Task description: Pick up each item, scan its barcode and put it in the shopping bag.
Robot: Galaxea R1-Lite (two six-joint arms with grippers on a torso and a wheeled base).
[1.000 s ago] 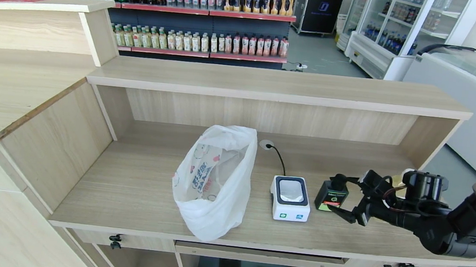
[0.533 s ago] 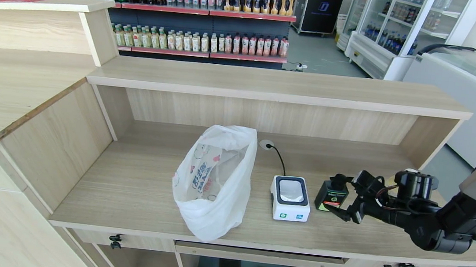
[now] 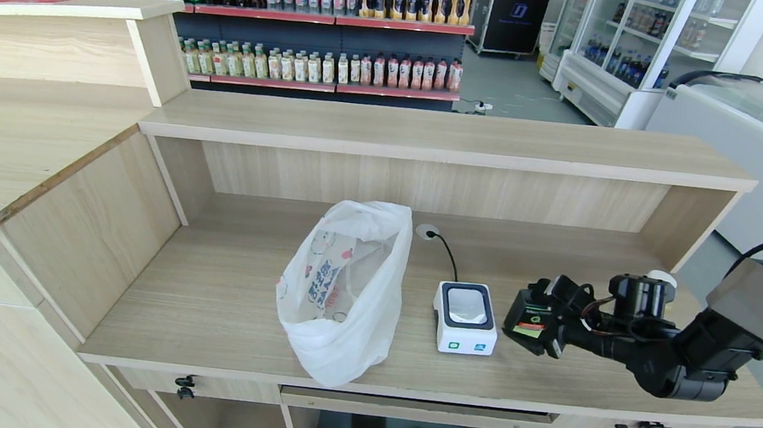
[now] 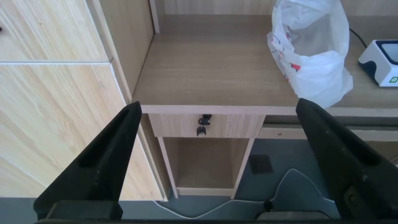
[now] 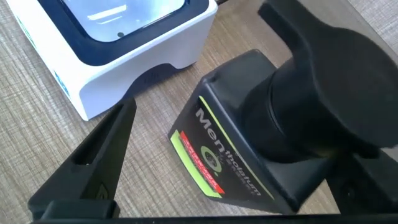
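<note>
A small black bottle [image 3: 528, 319] with a green and red label stands on the wooden counter [image 3: 217, 296], just right of the white barcode scanner [image 3: 464, 316]. My right gripper [image 3: 542, 319] is open and straddles the bottle [image 5: 249, 143]. One finger [image 5: 93, 168] stands a little off its side, and the other runs behind its cap. The white plastic shopping bag [image 3: 345, 288] stands open-mouthed left of the scanner, with something printed inside. My left gripper [image 4: 217, 111] hangs open and holds nothing, high in front of the counter's left end.
A black cable runs from the scanner back to a grommet hole [image 3: 427, 231]. A raised shelf walls the counter at the back and both sides. Behind my right arm a white-capped item [image 3: 660, 276] is mostly hidden. A keyed drawer [image 4: 202, 124] sits under the counter edge.
My right arm has slid left along the counter, and its open fingers now flank the black bottle instead of standing just short of it. The bottle, scanner and bag have stayed put.
</note>
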